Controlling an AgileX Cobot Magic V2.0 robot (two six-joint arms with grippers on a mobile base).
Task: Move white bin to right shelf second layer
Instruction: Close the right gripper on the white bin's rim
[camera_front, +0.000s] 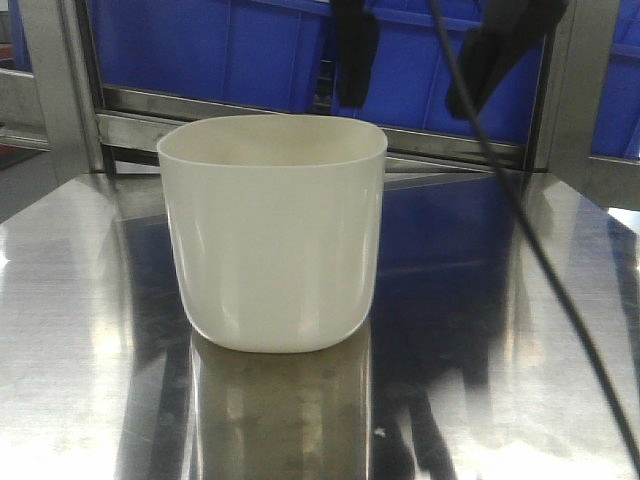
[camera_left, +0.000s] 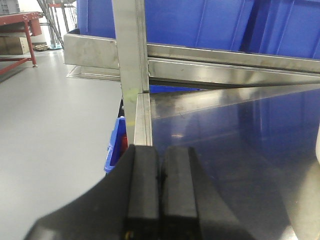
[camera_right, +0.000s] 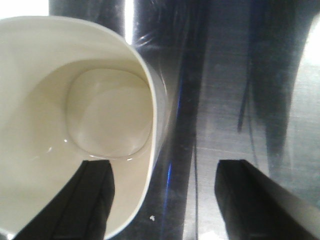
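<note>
The white bin stands upright and empty on a steel table. In the right wrist view I look down into the white bin. My right gripper is open and straddles its right wall: one finger is over the inside, the other finger is over the table. In the front view the right gripper hangs just above the rim. My left gripper is shut on nothing, at the table's left edge. I cannot tell whether the rack level behind is the right shelf second layer.
Blue crates sit on a steel rack level right behind the table. A rack post stands at the table's left corner, with grey floor beyond. A black cable crosses the right side.
</note>
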